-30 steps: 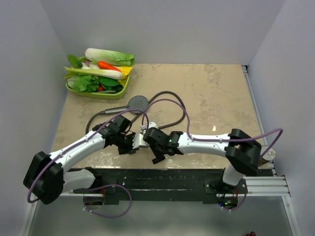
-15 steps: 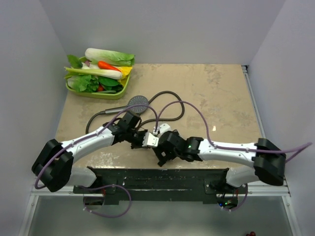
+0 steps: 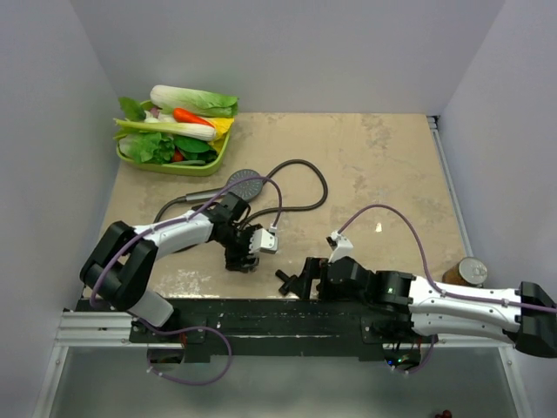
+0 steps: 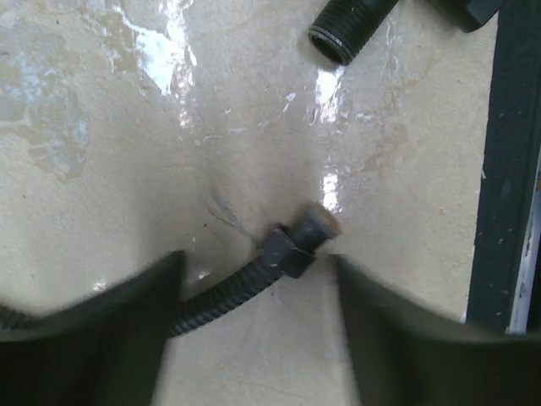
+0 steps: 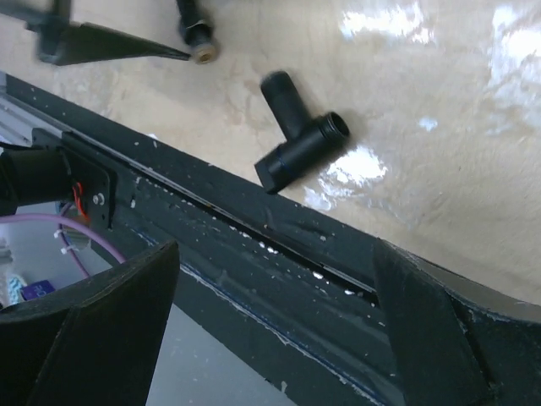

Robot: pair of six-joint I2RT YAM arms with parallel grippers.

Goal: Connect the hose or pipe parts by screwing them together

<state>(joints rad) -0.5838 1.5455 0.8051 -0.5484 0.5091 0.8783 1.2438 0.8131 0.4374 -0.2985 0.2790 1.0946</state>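
The dark grey shower head (image 3: 245,183) lies face up at mid-table, and its thin dark hose (image 3: 306,174) loops to the right of it. The hose's end nut (image 4: 292,246) rests on the table between the spread fingers of my left gripper (image 4: 258,338), touching neither finger. A short black T-shaped fitting (image 5: 300,139) with a threaded end (image 4: 342,32) lies loose near the table's front edge. My right gripper (image 5: 270,338) hangs wide open over the black base rail, to the right of the fitting and holding nothing. From above, the left gripper (image 3: 241,259) and right gripper (image 3: 306,283) flank the fitting (image 3: 283,278).
A green tray (image 3: 187,168) of toy vegetables sits at the back left corner. A small can (image 3: 473,272) stands at the right edge. The black base rail (image 3: 261,315) runs along the near edge. White walls close in three sides.
My right arm has pulled back toward the near edge and its jaws have opened, leaving the fitting on the table. My left gripper has opened and the hose end now lies free.
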